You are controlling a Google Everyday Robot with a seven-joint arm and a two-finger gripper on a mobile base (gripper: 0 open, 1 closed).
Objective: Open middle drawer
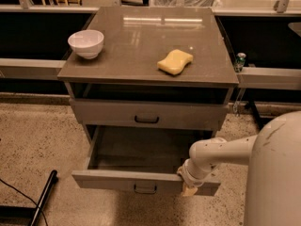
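The middle drawer (117, 179) is a wide, shallow grey drawer with a small dark handle (146, 189). It stands pulled far out of the cabinet, and its inside shows bare. My gripper (189, 189) is at the right part of the drawer's front, reaching over its top rim and down its face, to the right of the handle. My white arm (221, 152) comes in from the lower right.
Above is a taller, wider grey drawer front (188, 117) with its own handle. The cabinet top (141, 41) holds a white bowl (86, 43) and a yellow sponge (175, 61). A black pole (43, 197) lies on the speckled floor at the left. My white body (277, 173) fills the lower right.
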